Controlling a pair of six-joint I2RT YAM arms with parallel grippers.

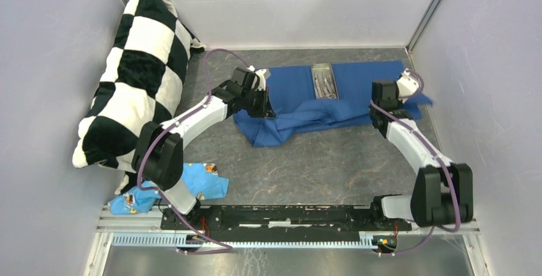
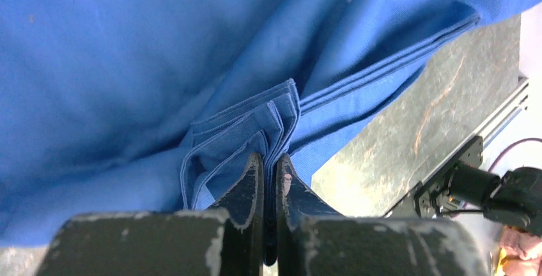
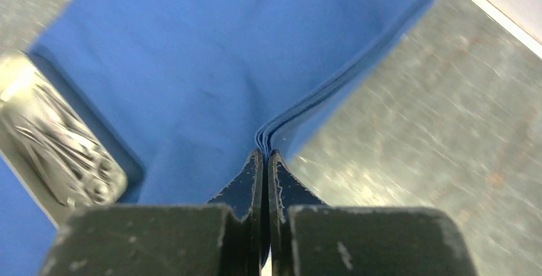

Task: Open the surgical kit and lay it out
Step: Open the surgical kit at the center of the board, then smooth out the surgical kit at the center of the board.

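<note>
The surgical kit's dark blue cloth wrap (image 1: 358, 100) lies partly spread at the back of the table, its near left part still bunched in folds. On it stands the small steel tray (image 1: 324, 81) holding thin silver instruments (image 1: 325, 86). My left gripper (image 1: 263, 102) is at the wrap's left side. In the left wrist view this gripper (image 2: 269, 158) is shut on several stacked cloth edges (image 2: 255, 119). My right gripper (image 1: 412, 94) is at the wrap's right end. Seen from the right wrist, the right gripper (image 3: 265, 153) pinches the layered cloth edge (image 3: 307, 107), with the tray (image 3: 57, 154) blurred at the left.
A black-and-white checkered pillow (image 1: 137, 71) leans against the left wall. A light blue patterned cloth scrap (image 1: 192, 183) lies by the left arm's base. Grey walls close in the left, back and right sides. The arms' mounting rail (image 1: 287, 215) runs along the near edge.
</note>
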